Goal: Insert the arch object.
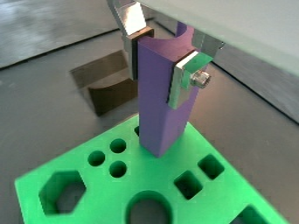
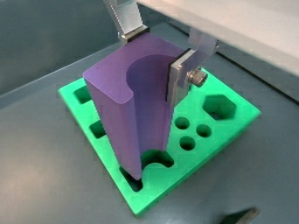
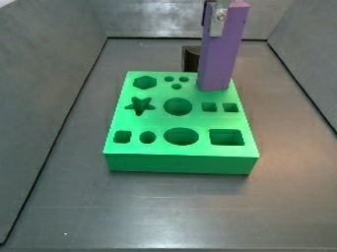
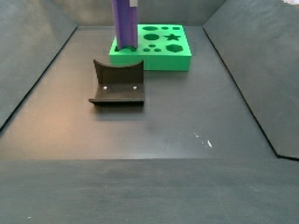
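Top of the purple bar (image 4: 124, 19) and the tool above it, cut off by the frame edge.

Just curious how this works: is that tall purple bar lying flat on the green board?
No. In a side view the purple bar stands upright on the green board, with the gripper at its top.

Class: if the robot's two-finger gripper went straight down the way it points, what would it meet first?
The gripper, above the green board with shaped holes, already straddles the tall purple bar; going down, it probably just carries it down toward the board.
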